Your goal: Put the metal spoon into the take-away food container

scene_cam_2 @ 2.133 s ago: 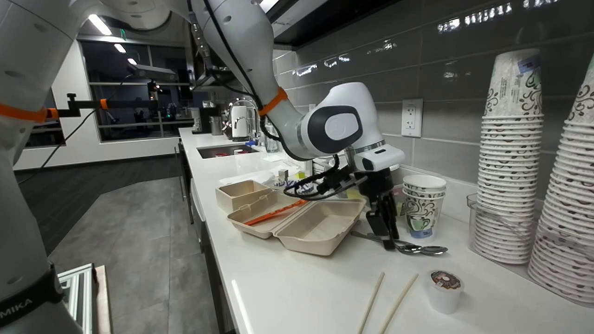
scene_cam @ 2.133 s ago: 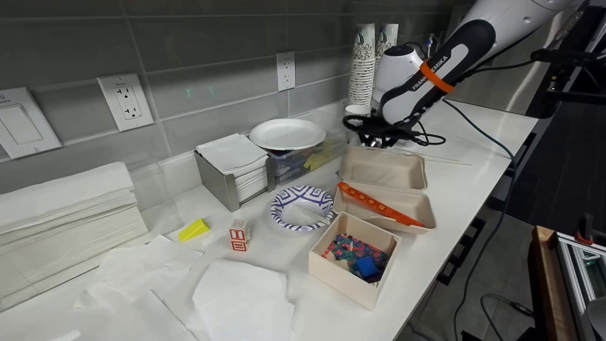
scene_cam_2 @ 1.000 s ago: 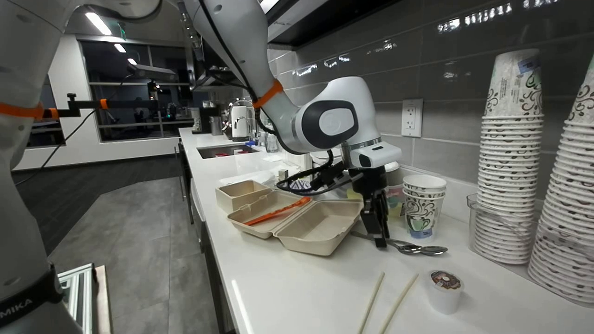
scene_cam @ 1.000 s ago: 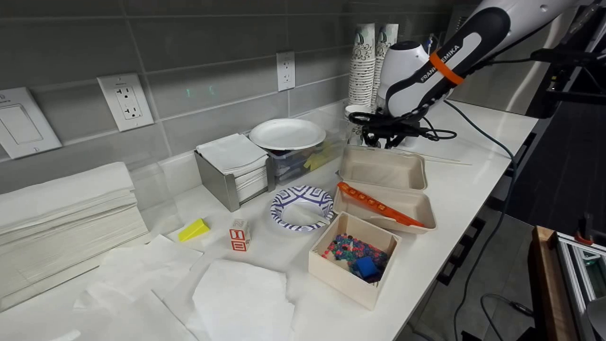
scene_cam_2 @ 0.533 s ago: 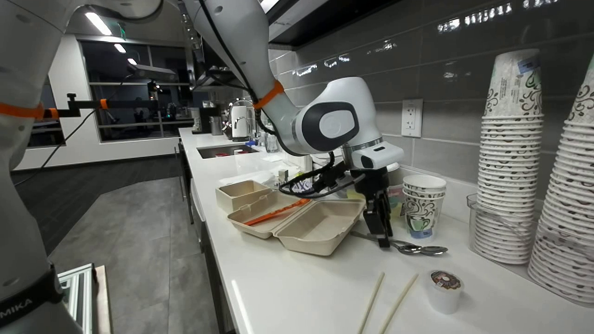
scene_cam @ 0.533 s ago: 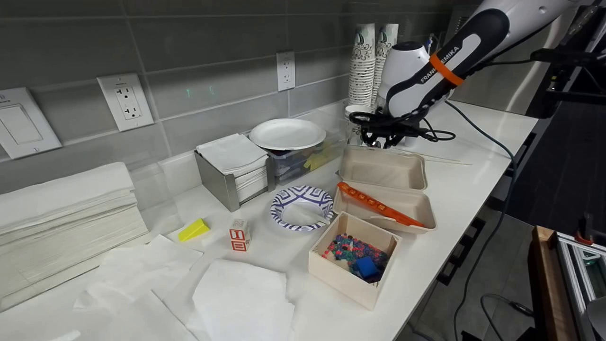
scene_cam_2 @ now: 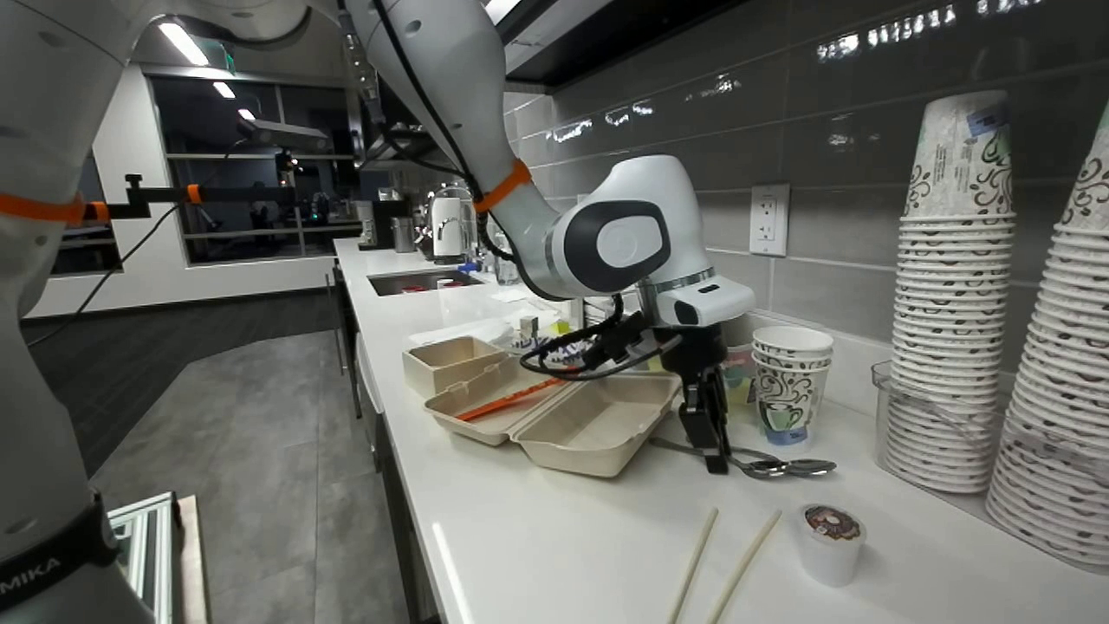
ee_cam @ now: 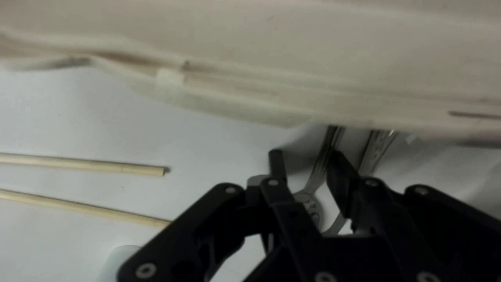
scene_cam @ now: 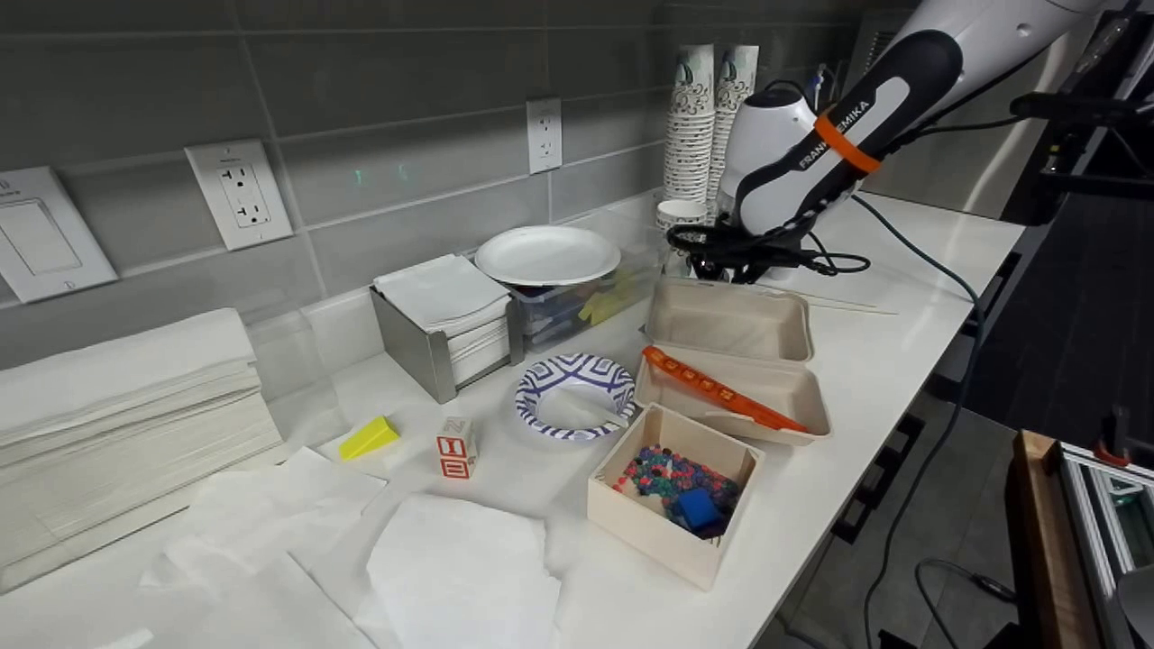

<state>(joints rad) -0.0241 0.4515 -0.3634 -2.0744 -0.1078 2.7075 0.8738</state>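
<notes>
The take-away food container stands open on the white counter in both exterior views [scene_cam: 728,320] [scene_cam_2: 598,429]; its beige edge fills the top of the wrist view [ee_cam: 250,43]. A silvery metal spoon lies flat beside it in an exterior view [scene_cam_2: 765,469]. In the wrist view the metal spoon [ee_cam: 312,178] shows its handle between my fingers, close to the right finger, and its bowl is partly behind the left finger. A second spoon handle [ee_cam: 373,152] lies outside the right finger. My gripper [scene_cam_2: 717,466] is low at the counter, fingers apart [ee_cam: 307,158].
An orange strip [scene_cam: 721,392] lies in the container. A pale box of colourful bits [scene_cam: 654,532] stands beside it. Two wooden sticks [scene_cam_2: 693,568] and a white pod [scene_cam_2: 830,548] lie near the gripper. Paper cups [scene_cam_2: 790,386] and tall cup stacks [scene_cam_2: 953,303] stand by the wall.
My gripper shifted slightly towards the container, then came down a little closer to the counter. The spoon handle's end looks slightly shifted towards the container. The container has not moved.
</notes>
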